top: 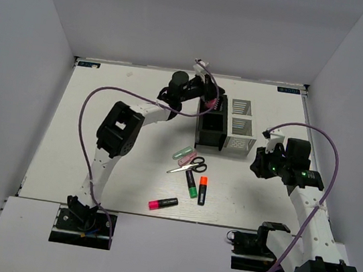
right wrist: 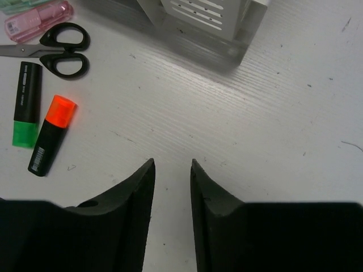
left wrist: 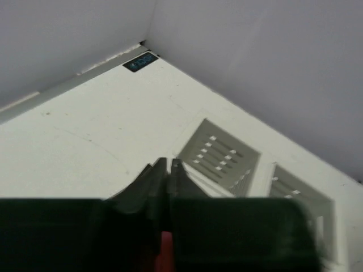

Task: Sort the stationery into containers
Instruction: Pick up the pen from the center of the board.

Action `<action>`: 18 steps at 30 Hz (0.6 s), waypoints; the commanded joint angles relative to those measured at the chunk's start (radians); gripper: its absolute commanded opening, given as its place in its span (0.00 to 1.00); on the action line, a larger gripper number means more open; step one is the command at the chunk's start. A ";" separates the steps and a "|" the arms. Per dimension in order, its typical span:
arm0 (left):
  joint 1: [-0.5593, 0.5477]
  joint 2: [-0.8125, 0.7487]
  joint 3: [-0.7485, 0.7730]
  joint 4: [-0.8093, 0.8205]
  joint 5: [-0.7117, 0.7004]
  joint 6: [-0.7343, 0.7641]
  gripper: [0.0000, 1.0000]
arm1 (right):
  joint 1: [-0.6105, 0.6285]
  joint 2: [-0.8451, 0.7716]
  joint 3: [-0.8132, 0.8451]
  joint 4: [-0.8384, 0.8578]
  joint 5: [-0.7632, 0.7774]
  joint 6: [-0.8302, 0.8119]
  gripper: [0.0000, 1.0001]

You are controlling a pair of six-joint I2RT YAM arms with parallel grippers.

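Locate the left end effector (top: 208,98) above the black organizer (top: 210,132), set toward the far edge of the table (top: 105,98) with the white organizer (top: 241,135) touching on the right. Read the fingers (left wrist: 148,184) as drawn almost together, with a red-pink sliver low in the gap; cannot tell whether pinched or lying below.

Treat the step in hand as a drop-off at the black organizer.

Find the right end effector (right wrist: 172,164) spread, pinching nothing, hovering over bare table near the white organizer.

Count as unsorted, mid-table toward the near edge:
- scissors (right wrist: 57,51)
- green highlighter (right wrist: 25,105)
- orange highlighter (right wrist: 51,133)
- pink highlighter (top: 163,203)
- pastel pieces (top: 183,154)

Next, lift the left side clear of the compartment walls. Steer the right side to the orange highlighter, probably the easiest reach, and align across the body before closing.
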 commanded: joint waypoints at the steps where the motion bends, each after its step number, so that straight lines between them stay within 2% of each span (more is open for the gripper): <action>1: -0.016 -0.228 -0.038 -0.078 0.029 0.043 0.03 | 0.003 -0.013 0.018 -0.005 -0.016 0.000 0.38; 2: -0.037 -0.349 -0.096 -0.121 0.020 0.100 0.00 | 0.006 -0.013 0.016 -0.007 -0.033 -0.001 0.85; 3: -0.050 -0.389 -0.118 -0.252 -0.003 0.132 0.00 | 0.003 -0.010 0.012 -0.014 -0.051 -0.027 0.90; 4: -0.082 -0.431 -0.136 -0.432 -0.146 0.207 0.00 | 0.003 -0.007 0.013 -0.031 -0.109 -0.041 0.90; 5: -0.117 -0.536 -0.130 -0.531 -0.213 0.250 0.00 | 0.003 -0.007 0.025 -0.053 -0.122 -0.044 0.90; 6: -0.134 -0.561 -0.097 -0.730 -0.276 0.272 0.00 | 0.003 -0.002 0.028 -0.060 -0.135 -0.052 0.87; 7: -0.160 -0.580 -0.072 -0.952 -0.384 0.277 0.09 | 0.003 -0.002 0.030 -0.071 -0.152 -0.067 0.67; 8: -0.180 -0.621 -0.022 -1.057 -0.458 0.267 0.13 | 0.003 -0.005 0.028 -0.074 -0.207 -0.084 0.01; 9: -0.189 -0.636 -0.015 -1.230 -0.479 0.263 0.20 | 0.015 -0.010 0.025 -0.076 -0.220 -0.093 0.00; 10: -0.208 -0.652 -0.032 -1.346 -0.525 0.249 0.42 | 0.005 -0.013 0.021 -0.082 -0.235 -0.099 0.00; 11: -0.223 -0.710 -0.140 -1.386 -0.551 0.220 0.47 | 0.006 -0.021 0.016 -0.077 -0.252 -0.119 0.00; 12: -0.231 -0.728 -0.183 -1.451 -0.504 0.226 0.54 | 0.006 -0.025 0.013 -0.076 -0.252 -0.122 0.00; 13: -0.248 -0.764 -0.226 -1.451 -0.485 0.229 0.62 | 0.009 -0.018 0.015 -0.077 -0.255 -0.124 0.18; 14: -0.274 -0.802 -0.268 -1.450 -0.482 0.232 0.62 | 0.012 -0.016 0.016 -0.080 -0.266 -0.131 0.41; 15: -0.291 -0.814 -0.390 -1.407 -0.470 0.253 0.64 | 0.014 -0.013 0.019 -0.077 -0.261 -0.136 0.64; 16: -0.316 -0.840 -0.426 -1.387 -0.474 0.257 0.57 | 0.017 -0.001 0.024 -0.079 -0.260 -0.133 0.64; 17: -0.338 -0.859 -0.487 -1.361 -0.474 0.255 0.47 | 0.020 0.005 0.030 -0.080 -0.261 -0.139 0.59; 18: -0.363 -0.864 -0.536 -1.291 -0.476 0.254 0.32 | 0.023 0.007 0.028 -0.085 -0.261 -0.139 0.31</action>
